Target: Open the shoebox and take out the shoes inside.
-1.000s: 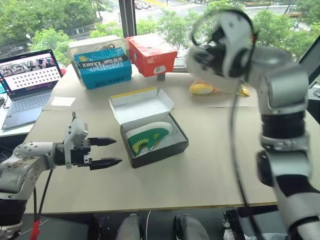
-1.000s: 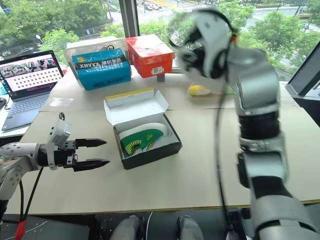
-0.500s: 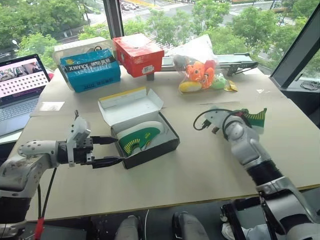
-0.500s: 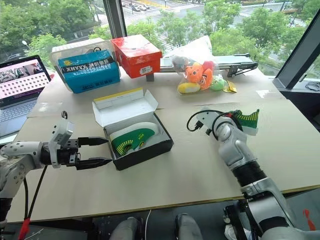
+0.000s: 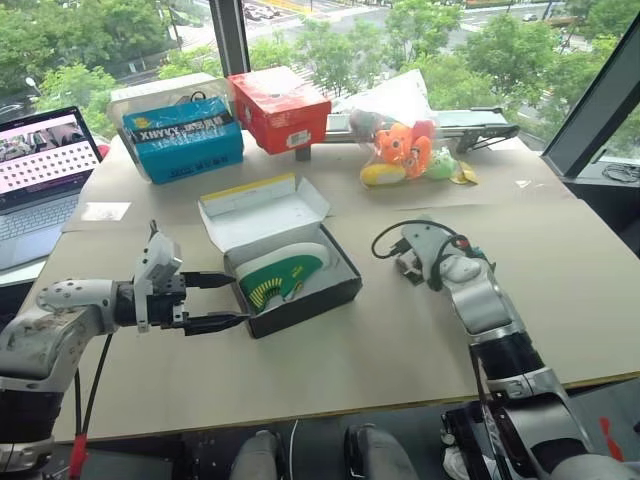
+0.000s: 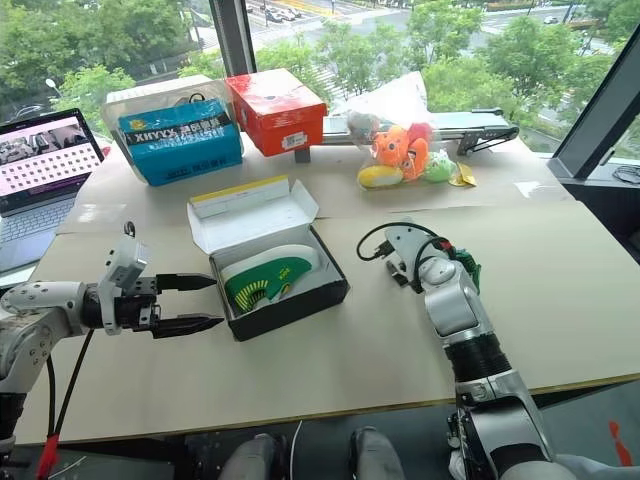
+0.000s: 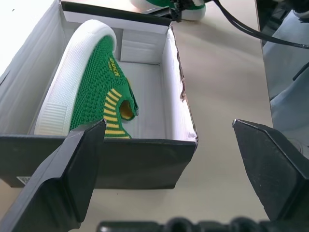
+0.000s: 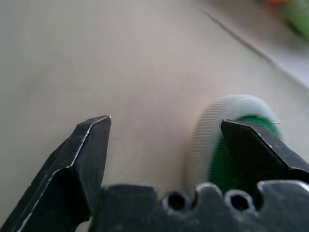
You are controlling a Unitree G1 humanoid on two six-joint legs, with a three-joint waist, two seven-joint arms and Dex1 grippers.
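The shoebox (image 5: 300, 290) stands open mid-table, its yellow-edged lid (image 5: 262, 208) folded back. One green-and-white shoe (image 5: 282, 274) lies inside, sole toward the back. My left gripper (image 5: 238, 300) is open and level, fingertips at the box's left front corner, touching nothing; the left wrist view looks over the box wall (image 7: 120, 159) at the shoe (image 7: 91, 92). The second shoe (image 8: 205, 140) lies on the table to the right of the box. My right gripper (image 8: 164, 123) is open just above the table with that shoe beside one finger.
A blue box (image 5: 183, 135) and a red box (image 5: 280, 105) stand at the back. A clear bag of orange plush toys (image 5: 400, 145) lies back right. A laptop (image 5: 40, 165) sits at the far left beside a paper note (image 5: 103, 211).
My right arm swung down from high up to the table right of the box, carrying the second shoe, then opened; the shoe now lies on the table. The left gripper stayed put.
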